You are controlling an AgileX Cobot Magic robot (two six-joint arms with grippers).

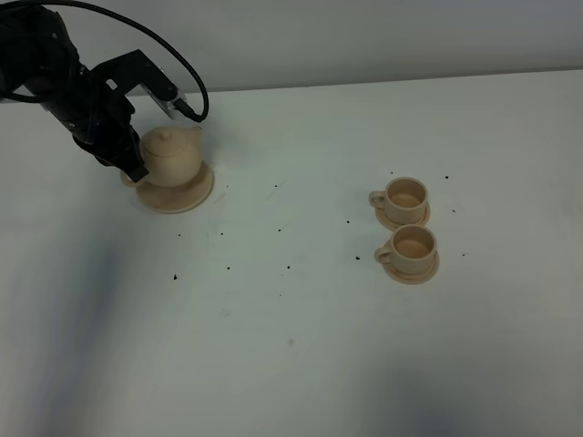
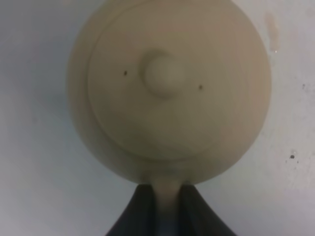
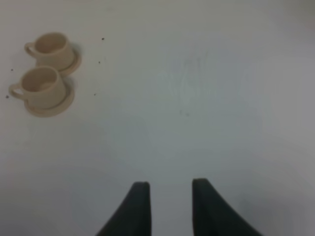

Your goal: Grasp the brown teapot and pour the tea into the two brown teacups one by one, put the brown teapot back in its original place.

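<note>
While left end effector clamps brown teapot by handle, right end effector apart — empty.

We are looking across a white worktop that is carrying small dark specks scattered over it, and we are seeing a pale grey wall running behind.

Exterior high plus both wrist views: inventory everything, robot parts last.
table: 1, white, under everything
wide saucer: 1, light tan, far left of table
teapot: 1, light tan, just above wide saucer
teacups: 2, light tan, right of centre, one behind the other
cup saucers: 2, light tan, one under each teacup
specks: several, dark, scattered on table
left gripper: 1, black, shut on teapot handle
right gripper: 1, black, open, above bare table
</note>
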